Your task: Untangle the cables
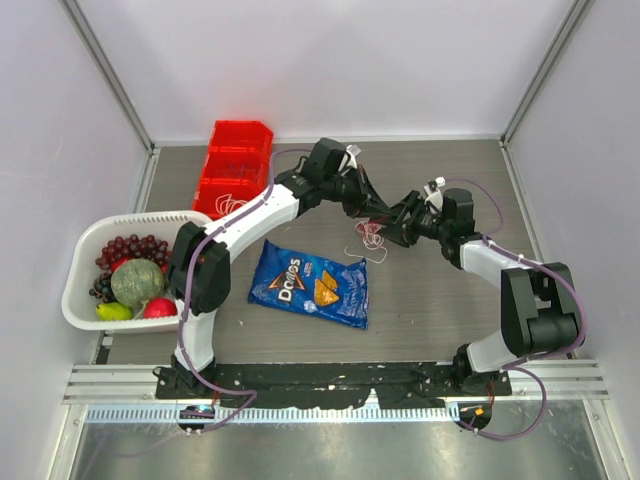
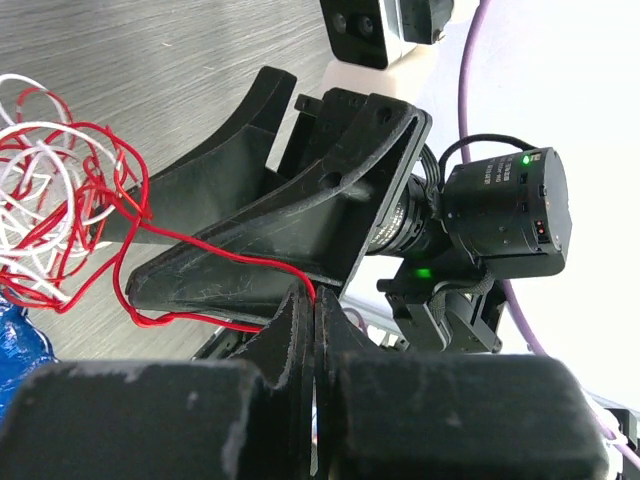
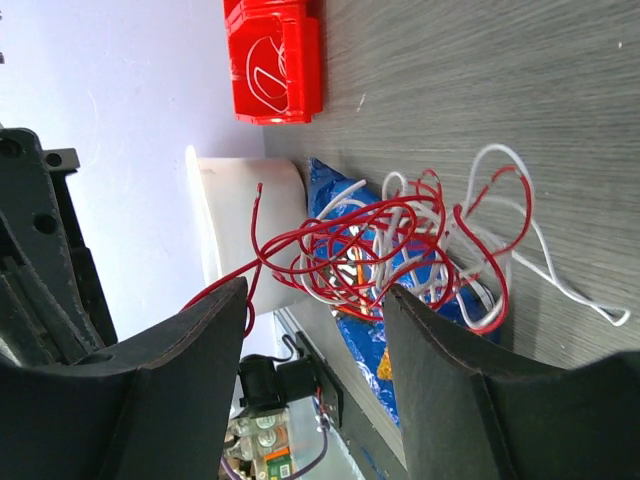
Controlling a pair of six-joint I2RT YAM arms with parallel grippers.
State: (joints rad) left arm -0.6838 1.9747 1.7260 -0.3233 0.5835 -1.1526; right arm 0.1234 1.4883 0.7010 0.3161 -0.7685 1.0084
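Observation:
The cables are a small tangle of red and white cords hanging from my left gripper over the grey table, just above the chip bag. In the left wrist view the tangle is at the left, and one red cord runs from it into my left gripper, which is shut on that cord. My left gripper is just above the tangle. My right gripper is open; in its wrist view the tangle lies just past the fingers, with a red strand crossing the left fingertip.
A blue Doritos bag lies near the tangle, toward the front. A red bin stands at the back left. A white basket of fruit sits at the left edge. White walls enclose the table.

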